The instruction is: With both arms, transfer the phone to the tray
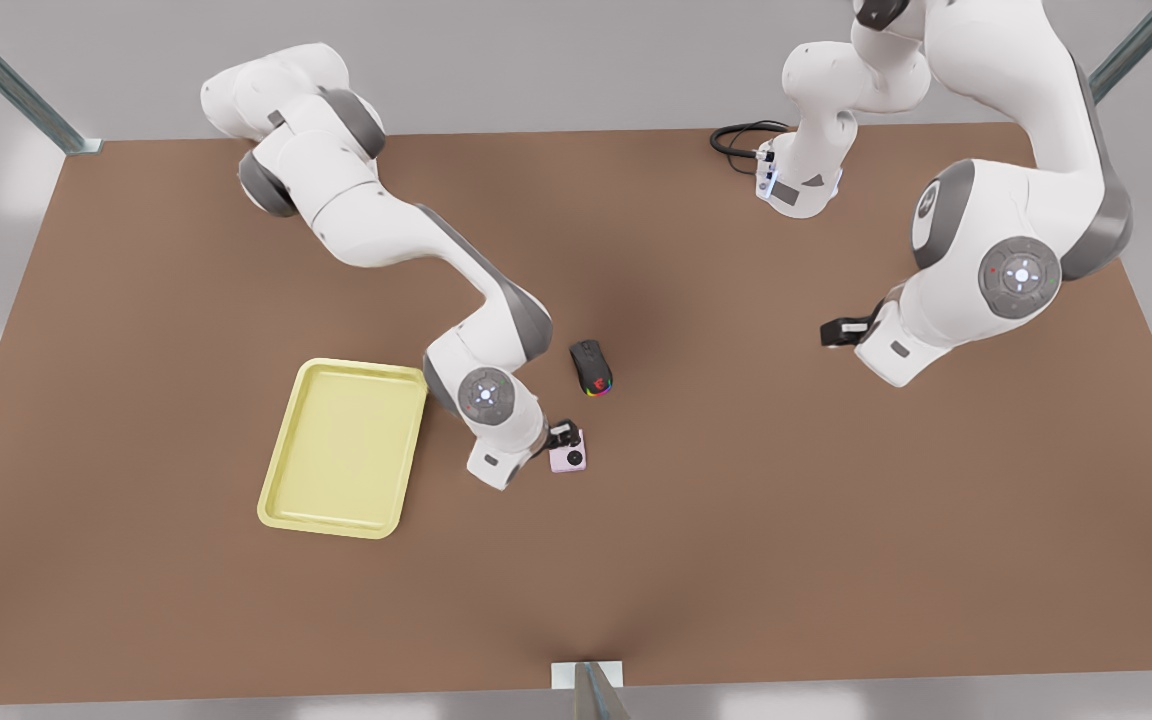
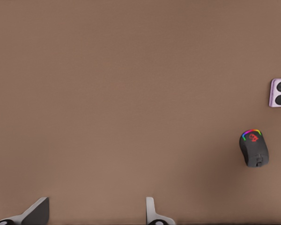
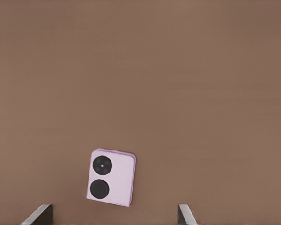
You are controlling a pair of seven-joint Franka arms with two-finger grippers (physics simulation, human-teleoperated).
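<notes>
Clearly the right pincer [image 1: 564, 436] is the one at work: it hangs close over the phone [image 1: 569, 458], which lies flat on the brown counter [image 1: 736, 520], camera circles up, a little to the front view's right of the tray [image 1: 344, 447] and well apart from its rim. In the right wrist view the phone [image 3: 111, 178] sits between the two spread fingertips [image 3: 40, 214] with bare counter on both sides, so the pincer is wide open and holds nothing. To do this step well, I judge, the pincer should centre over the phone, which now lies about midway between the fingers and slightly skewed to them, turn to square the fingers with its straight sides, then come down until the tips straddle it before closing; a thin flat thing like this (smooth-cased, by the look of it) could slip out if pinched too high or at a corner. The black mouse [image 1: 591, 367] with rainbow lights lies near, farther back, and should be left alone. The left pincer [image 1: 841, 332] waits over open counter at the front view's right, its fingers [image 2: 36, 213] apart and empty, with the mouse [image 2: 254, 148] and phone [image 2: 280, 92] far off in its view. The counter is plain, matte and brown; a black cable [image 1: 741, 138] loops by the far arm base, and grey metal struts [image 1: 11, 85] frame the pale room.
</notes>
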